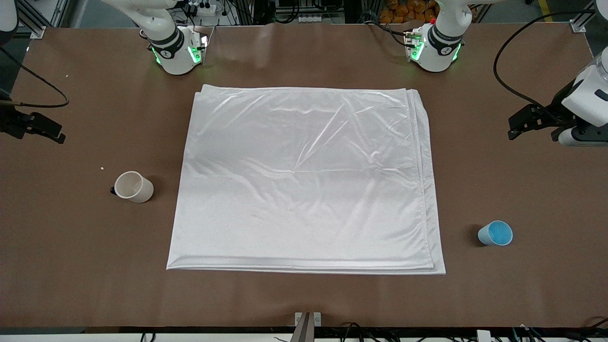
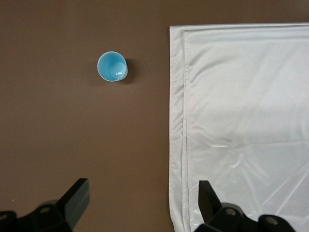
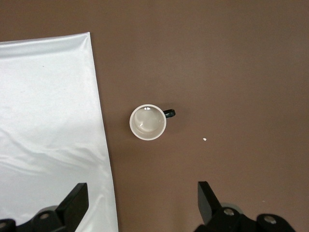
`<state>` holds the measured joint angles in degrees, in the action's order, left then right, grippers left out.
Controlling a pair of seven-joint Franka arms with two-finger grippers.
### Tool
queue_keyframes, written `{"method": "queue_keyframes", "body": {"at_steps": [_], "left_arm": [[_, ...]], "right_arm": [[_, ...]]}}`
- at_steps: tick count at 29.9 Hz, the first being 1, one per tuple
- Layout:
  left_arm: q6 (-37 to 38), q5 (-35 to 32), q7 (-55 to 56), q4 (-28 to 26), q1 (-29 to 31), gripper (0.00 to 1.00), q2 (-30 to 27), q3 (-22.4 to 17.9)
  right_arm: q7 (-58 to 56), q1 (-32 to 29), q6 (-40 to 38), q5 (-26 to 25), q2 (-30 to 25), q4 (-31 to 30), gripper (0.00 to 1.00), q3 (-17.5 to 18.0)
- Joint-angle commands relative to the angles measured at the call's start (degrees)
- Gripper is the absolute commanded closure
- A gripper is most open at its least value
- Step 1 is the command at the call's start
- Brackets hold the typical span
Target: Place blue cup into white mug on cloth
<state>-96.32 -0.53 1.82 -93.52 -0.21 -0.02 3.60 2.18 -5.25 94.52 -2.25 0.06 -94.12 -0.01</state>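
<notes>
The blue cup stands upright on the bare table toward the left arm's end, beside the cloth; it also shows in the left wrist view. The white mug stands upright on the table toward the right arm's end, beside the cloth, its black handle pointing away from it; it shows in the right wrist view. My left gripper is open and empty, high over the table by the cloth's edge. My right gripper is open and empty, high over the table beside the cloth.
The brown table has a small white crumb near the mug. A black cable hangs over the left arm's end and another black cable lies at the right arm's end.
</notes>
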Motion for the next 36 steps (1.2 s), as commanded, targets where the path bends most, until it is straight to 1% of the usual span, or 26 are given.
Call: {"method": "queue_keyframes", "body": {"at_steps": [1,16,18,21,23,29,36], "left_arm": [[0.78,0.7,-0.85,-0.08,0.12,0.0,-0.16,-0.08],[0.78,0.7,-0.24,0.36,-0.14,0.0,0.28,-0.08],[0.78,0.7,-0.24,0.36,-0.14,0.0,0.28,-0.08],[0.78,0.7,-0.42,0.36,0.04,0.0,0.46,-0.08],[0.69,0.7,-0.77,0.18,0.21,0.0,0.72,-0.17],[-0.62,-0.09,-1.03,0.62,1.53,0.0,4.32,-0.61],[-5.19,-0.18,-1.03,0.71,3.29,0.0,8.27,-0.61]], "right_arm": [[0.98,-0.64,0.05,0.93,0.21,0.6,0.0,0.28],[-0.33,-0.46,1.02,1.02,0.64,0.51,0.0,0.36],[-0.33,-0.64,1.02,2.24,0.64,0.43,0.0,0.28],[-0.77,-1.78,1.02,5.58,0.64,-0.45,0.0,0.19],[-0.86,-2.57,1.02,6.03,0.64,-0.8,0.0,0.19],[-1.56,-2.66,1.02,5.94,0.64,-1.42,0.0,0.19],[-6.4,-2.84,1.54,5.59,0.64,-3.7,0.0,0.19]]}}
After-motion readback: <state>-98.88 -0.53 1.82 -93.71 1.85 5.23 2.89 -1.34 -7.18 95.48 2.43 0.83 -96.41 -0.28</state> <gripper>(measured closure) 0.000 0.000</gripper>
